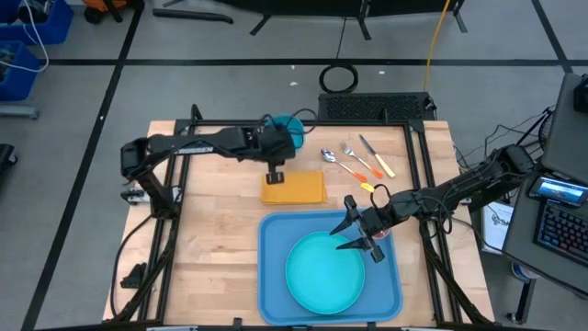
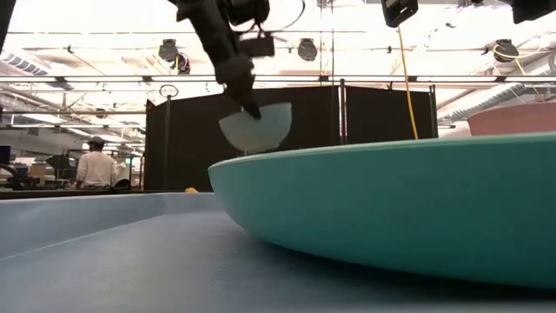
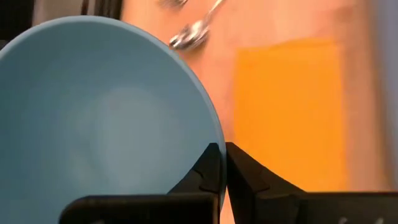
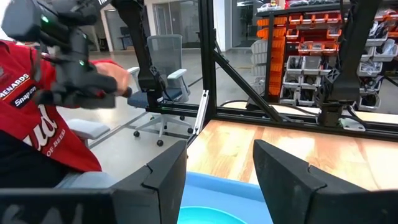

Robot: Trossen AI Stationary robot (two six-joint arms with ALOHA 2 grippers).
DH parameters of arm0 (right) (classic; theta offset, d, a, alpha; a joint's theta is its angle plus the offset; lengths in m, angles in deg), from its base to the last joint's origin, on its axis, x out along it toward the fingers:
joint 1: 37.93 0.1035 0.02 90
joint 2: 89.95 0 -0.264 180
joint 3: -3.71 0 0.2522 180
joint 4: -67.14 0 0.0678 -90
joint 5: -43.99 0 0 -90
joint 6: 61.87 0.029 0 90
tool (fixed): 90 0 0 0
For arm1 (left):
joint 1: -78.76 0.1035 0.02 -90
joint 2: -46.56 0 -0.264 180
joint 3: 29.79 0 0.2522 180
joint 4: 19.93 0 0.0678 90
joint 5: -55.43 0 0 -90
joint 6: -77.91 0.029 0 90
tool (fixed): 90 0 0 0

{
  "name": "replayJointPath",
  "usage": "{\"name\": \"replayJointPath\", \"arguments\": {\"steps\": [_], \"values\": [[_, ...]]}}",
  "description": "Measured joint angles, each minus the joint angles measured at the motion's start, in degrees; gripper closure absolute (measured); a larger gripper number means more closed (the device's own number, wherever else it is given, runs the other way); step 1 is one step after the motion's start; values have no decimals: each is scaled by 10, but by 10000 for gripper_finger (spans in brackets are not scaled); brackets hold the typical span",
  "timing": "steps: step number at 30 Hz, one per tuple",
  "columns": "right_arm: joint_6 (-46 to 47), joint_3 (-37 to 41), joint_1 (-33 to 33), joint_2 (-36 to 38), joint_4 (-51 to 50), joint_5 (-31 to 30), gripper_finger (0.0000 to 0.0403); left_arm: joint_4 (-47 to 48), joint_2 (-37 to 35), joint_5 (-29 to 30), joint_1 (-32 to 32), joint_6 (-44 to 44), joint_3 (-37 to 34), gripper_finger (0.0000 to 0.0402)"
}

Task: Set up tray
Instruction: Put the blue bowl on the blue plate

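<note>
The left gripper (image 1: 276, 175) hangs over the far middle of the table (image 1: 211, 230), its jaws clamped on the rim of a light blue bowl (image 3: 93, 118) held in the air above the far-left edge of the orange napkin (image 1: 293, 188). Just right of the napkin lie a spoon (image 1: 333, 159), a fork (image 1: 356, 158) and a knife (image 1: 377, 156). The blue tray (image 1: 273, 267) sits near the front, right of centre, carrying a teal plate (image 1: 324, 271). The right gripper (image 1: 360, 230) hovers over the tray's far right part, jaws open and empty.
</note>
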Motion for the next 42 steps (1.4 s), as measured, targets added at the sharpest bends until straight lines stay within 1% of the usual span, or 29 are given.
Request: {"name": "replayJointPath", "arguments": {"steps": [6,15,19,21,28,36,40,42], "values": [[0,0,0,0,13,2,225,15,-27,-5,-57,-19,0,394],[0,0,0,0,24,3,225,18,-26,-12,-153,-39,0,394],[0,0,0,0,26,3,225,15,-26,-35,-185,-56,0,394],[0,0,0,0,27,3,225,12,-26,-37,-200,-58,0,394],[-1,0,0,0,34,3,225,-20,-26,-75,-235,-73,0,394],[-5,0,0,0,37,3,225,-42,-15,-118,-261,-87,0,394],[-9,0,0,0,41,3,225,-45,-1,-131,-273,-94,0,394],[-12,0,0,0,44,3,225,-63,7,-132,-278,-94,1,394]]}}
